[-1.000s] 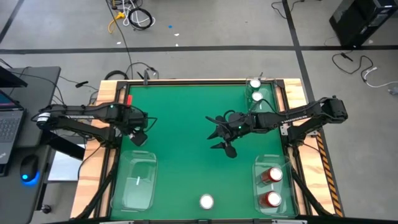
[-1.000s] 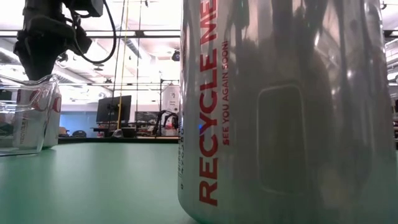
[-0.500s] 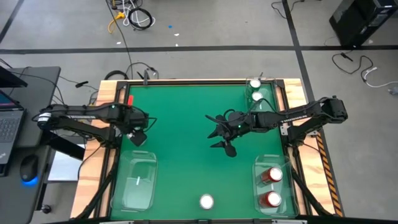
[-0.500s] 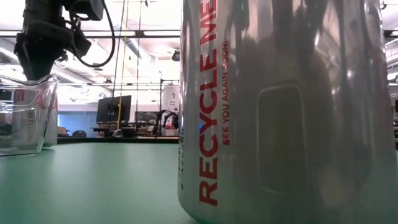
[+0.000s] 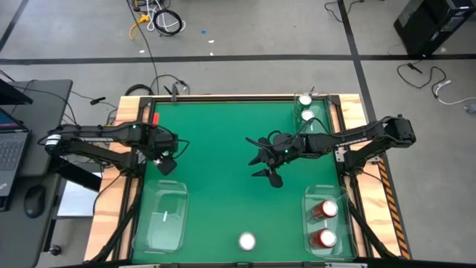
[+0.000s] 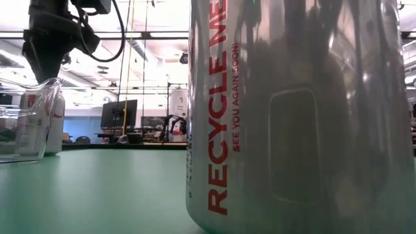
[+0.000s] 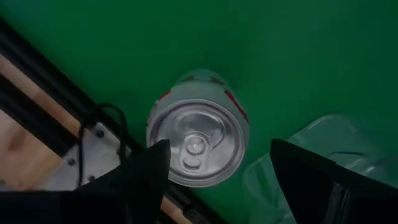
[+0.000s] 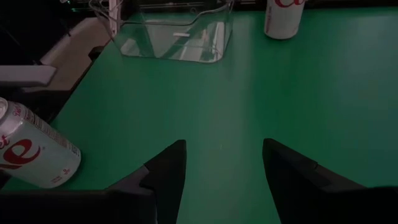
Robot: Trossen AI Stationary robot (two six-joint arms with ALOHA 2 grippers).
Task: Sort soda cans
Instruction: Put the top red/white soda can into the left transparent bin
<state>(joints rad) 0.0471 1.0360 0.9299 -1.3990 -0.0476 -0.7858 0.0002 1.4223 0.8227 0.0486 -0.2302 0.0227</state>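
Silver-grey can sat between left gripper spread fingers, ungrasped | right gripper spread, empty | risk: off-centre closing might tip can.

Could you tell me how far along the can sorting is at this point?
Done: two red cans in one tray, two green cans in another. In hand: the open left gripper hangs over a silver can. Left: that can and another by the table edge.

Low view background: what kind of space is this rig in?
Likely a robotics lab or open workshop. The low view shows a large hall with ceiling lights and a monitor behind the green table. The high view shows loose floor cables and a laptop beside the rig.
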